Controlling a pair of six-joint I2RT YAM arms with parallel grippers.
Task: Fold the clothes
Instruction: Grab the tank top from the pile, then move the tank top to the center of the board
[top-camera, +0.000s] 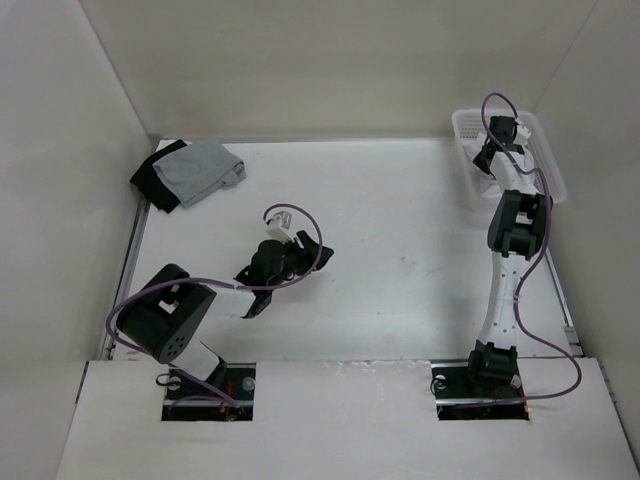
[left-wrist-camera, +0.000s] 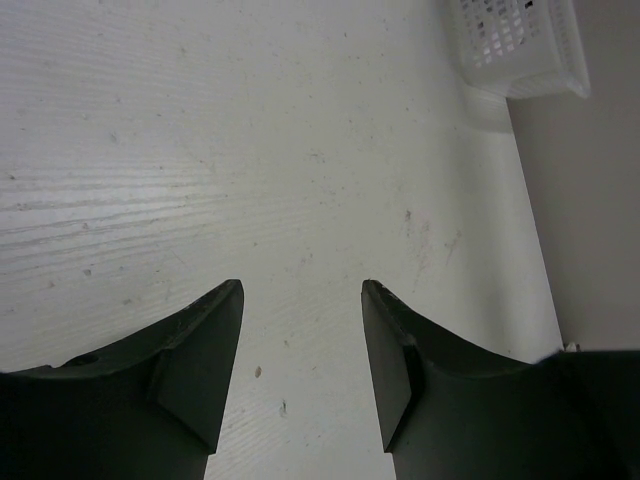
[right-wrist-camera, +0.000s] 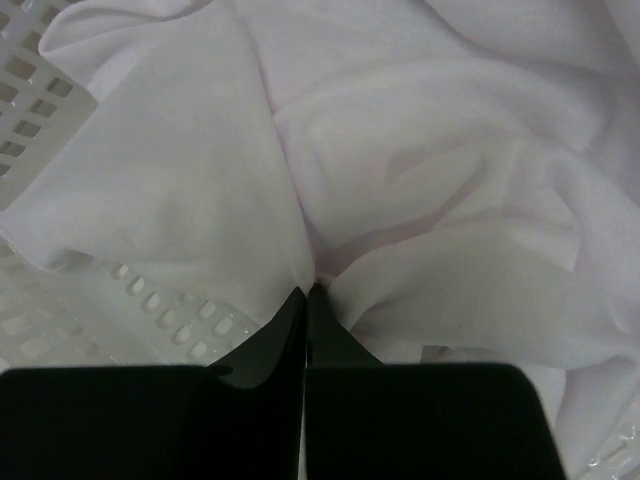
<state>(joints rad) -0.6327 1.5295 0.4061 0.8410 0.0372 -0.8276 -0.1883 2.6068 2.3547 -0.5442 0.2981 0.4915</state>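
Note:
The clothes (right-wrist-camera: 430, 180) are a crumpled heap of thin white fabric lying in the white perforated basket (right-wrist-camera: 45, 95), filling the right wrist view. My right gripper (right-wrist-camera: 307, 288) is down in that basket (top-camera: 552, 170) at the far right of the table. Its jaws are shut on a fold of the white fabric, which bunches up at the tips. My left gripper (left-wrist-camera: 302, 285) stands open over the bare white table with nothing between its fingers. In the top view the left gripper (top-camera: 287, 278) is left of the table's middle, far from the basket.
A grey folded garment (top-camera: 200, 168) lies on a black folded garment (top-camera: 150, 182) at the far left corner. White walls close in the table on the left, back and right. The basket (left-wrist-camera: 520, 50) shows at the top right of the left wrist view.

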